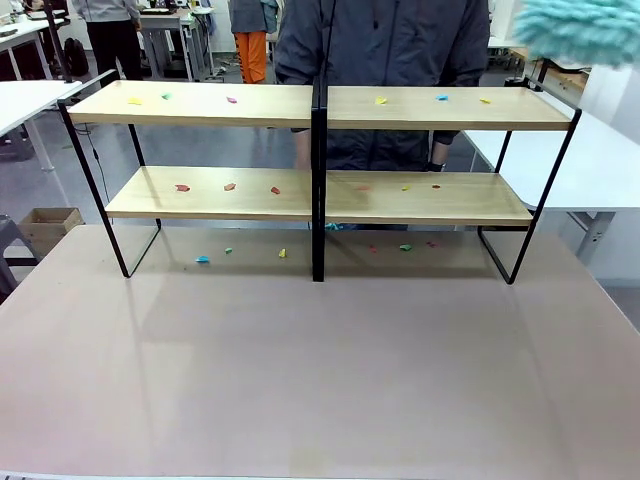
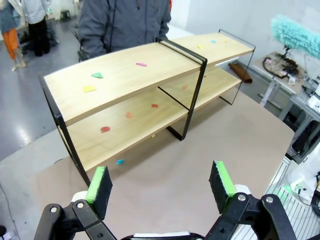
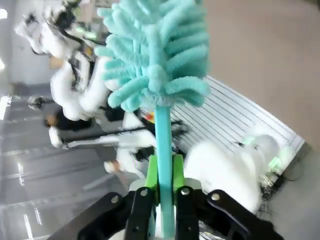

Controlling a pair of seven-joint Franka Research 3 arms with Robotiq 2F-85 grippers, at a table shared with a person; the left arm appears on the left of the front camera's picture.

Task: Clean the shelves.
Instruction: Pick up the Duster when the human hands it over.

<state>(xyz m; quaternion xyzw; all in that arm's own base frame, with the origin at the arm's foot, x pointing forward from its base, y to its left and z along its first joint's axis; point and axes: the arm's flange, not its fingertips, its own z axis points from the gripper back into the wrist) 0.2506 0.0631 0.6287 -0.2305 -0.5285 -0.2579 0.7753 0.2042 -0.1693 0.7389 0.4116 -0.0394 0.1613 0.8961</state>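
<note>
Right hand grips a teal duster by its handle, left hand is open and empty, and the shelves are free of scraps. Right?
No: the shelves carry small coloured scraps on both boards, as the front view shows. The right hand does grip the teal duster by its handle, and the left hand is open and empty.

Light wooden shelves [image 1: 200,110] (black frame [image 1: 318,180]), teal duster [image 1: 580,28], beige tabletop [image 1: 320,370]

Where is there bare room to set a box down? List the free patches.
The beige tabletop is bare from the front legs of the shelves to the near edge, full width. Mostly bare: both boards and the strip of tabletop beneath them carry scattered coloured scraps; between scraps wide gaps remain.
</note>
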